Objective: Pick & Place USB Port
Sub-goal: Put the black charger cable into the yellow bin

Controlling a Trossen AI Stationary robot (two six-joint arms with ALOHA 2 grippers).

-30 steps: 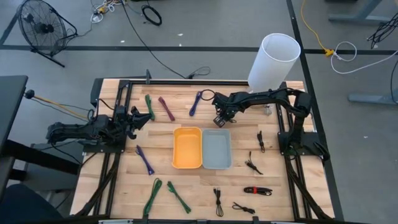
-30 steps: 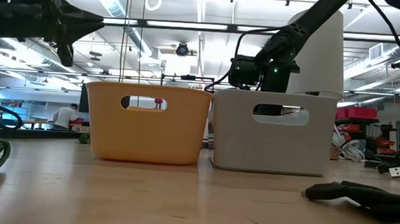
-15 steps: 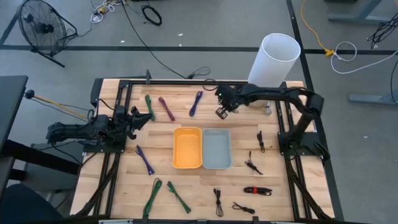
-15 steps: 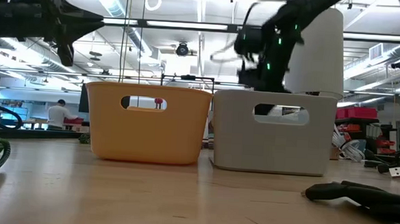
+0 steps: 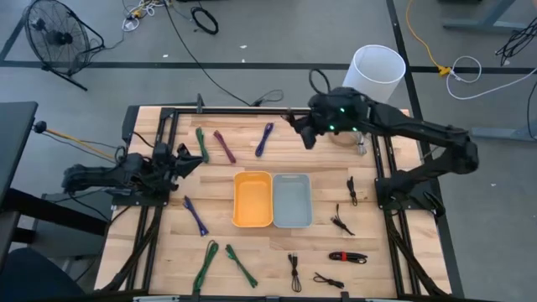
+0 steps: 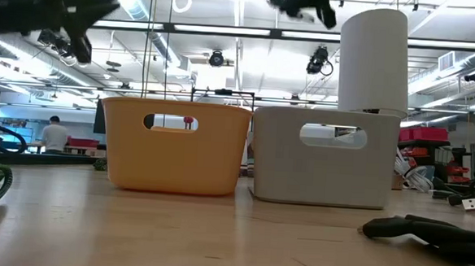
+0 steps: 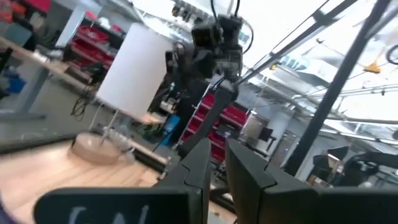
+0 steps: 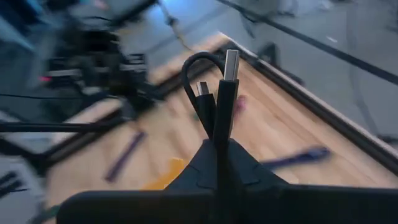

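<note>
A black USB cable, folded into a loop with its metal plug standing upright, is being held high above the far edge of the wooden counter in the tightly closed jaws of the right gripper. The load is best carried level to meet the left gripper above the smooth grey plastic bin and its orange twin at the counter's middle, before release. The left gripper is starting to rise near the left edge, its jaws nearly closed on nothing.
</note>
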